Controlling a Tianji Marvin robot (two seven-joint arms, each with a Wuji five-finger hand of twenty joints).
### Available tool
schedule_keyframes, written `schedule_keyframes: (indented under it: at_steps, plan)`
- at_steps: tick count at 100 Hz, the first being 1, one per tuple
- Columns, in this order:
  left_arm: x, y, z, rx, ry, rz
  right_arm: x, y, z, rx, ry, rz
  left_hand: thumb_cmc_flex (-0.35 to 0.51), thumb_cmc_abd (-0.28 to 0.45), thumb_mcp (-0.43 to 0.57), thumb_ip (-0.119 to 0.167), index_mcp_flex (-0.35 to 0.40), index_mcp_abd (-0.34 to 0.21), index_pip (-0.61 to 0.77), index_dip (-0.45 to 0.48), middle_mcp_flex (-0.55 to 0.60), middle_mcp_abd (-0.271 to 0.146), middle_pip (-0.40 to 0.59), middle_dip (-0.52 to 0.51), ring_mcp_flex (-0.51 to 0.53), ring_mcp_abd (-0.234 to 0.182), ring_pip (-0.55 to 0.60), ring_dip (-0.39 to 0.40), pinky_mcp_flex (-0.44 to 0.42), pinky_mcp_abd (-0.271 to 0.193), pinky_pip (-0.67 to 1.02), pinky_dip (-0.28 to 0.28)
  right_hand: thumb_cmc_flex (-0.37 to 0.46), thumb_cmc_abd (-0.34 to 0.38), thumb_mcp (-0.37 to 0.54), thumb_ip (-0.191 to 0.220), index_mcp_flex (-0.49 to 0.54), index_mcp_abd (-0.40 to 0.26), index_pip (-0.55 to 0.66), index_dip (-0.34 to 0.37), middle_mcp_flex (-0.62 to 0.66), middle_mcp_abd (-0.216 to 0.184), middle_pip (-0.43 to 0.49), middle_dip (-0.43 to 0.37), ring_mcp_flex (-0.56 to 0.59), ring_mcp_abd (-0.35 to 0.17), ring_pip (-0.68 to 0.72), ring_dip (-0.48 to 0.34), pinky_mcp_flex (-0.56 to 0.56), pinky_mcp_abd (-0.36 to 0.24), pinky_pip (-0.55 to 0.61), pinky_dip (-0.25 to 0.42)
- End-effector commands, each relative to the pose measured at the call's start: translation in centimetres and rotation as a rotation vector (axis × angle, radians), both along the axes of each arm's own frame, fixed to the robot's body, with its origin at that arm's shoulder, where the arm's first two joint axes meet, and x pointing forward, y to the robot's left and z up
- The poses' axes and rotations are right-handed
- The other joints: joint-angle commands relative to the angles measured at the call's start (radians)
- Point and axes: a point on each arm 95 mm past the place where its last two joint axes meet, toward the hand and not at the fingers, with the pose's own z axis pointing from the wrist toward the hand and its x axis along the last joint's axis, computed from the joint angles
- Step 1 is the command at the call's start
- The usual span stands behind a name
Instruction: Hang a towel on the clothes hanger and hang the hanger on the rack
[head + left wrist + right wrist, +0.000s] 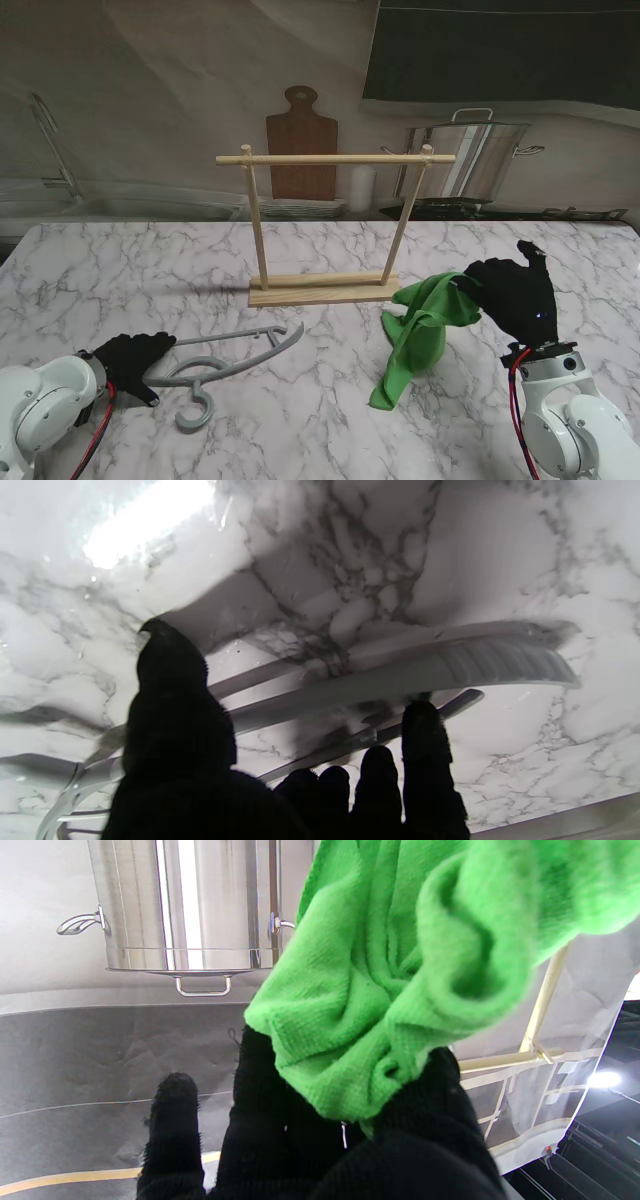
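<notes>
The right hand (515,290) pinches a soft green towel (420,330), which droops limply to the marble table (300,420). The left hand (130,362) rests on the stiff grey hanger (235,355); whether it grips, I cannot tell. The hanger looks best grasped near its hook.

Left hand (280,780) hides part of the hanger (400,675); whether gripped, unclear

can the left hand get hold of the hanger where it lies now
Probably yes. The left hand already rests at the grey hanger, its fingers touching the bars near one shoulder end, with nothing between them. The green towel held by the right hand hangs clear of it.
</notes>
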Motion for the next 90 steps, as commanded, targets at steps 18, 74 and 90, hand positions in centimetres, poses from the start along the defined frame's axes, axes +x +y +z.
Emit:
schedule_keyframes:
  at_steps: [18,74,90]
  plan:
    - [-0.6,0.3,-1.9,-0.025,0.056,0.038,-0.2,-0.1,-0.2,0.005,0.001,-0.005,0.313,0.176,0.581,0.112,0.144,-0.16,0.101,0.069,0.131,-0.094,0.07,0.05,0.088,-0.034,0.033,0.02,-0.024,-0.039,-0.82,-0.008,0.068,0.028,0.044,0.038,0.027,-0.044,0.004,-0.006,0.01,0.029,-0.009,0.008,0.022,-0.036,-0.015,0.013,-0.026,0.034,-0.025,-0.02]
    - [-0.3,-0.4,-1.2,-0.193,-0.122,0.023,-0.2,-0.2,-0.2,0.01,-0.002,0.0,0.313,0.118,0.805,0.035,0.579,-0.245,0.495,0.343,0.641,-0.054,0.284,0.266,0.461,0.084,0.22,0.272,0.153,0.088,-0.446,0.009,0.068,0.026,0.045,0.039,0.03,-0.043,0.005,-0.008,0.016,0.03,-0.008,0.007,0.029,-0.033,-0.012,0.015,-0.024,0.036,-0.024,-0.025]
    - [-0.2,-0.8,-0.5,-0.229,-0.182,0.013,-0.3,-0.3,0.0,0.007,-0.006,0.004,0.313,0.173,0.782,0.065,0.532,-0.238,0.766,0.546,0.673,-0.024,0.461,0.471,0.473,0.156,0.397,0.553,0.152,0.168,-0.286,0.26,0.067,0.026,0.045,0.039,0.031,-0.042,0.004,-0.008,0.02,0.028,-0.008,0.007,0.033,-0.032,-0.01,0.016,-0.025,0.038,-0.025,-0.026]
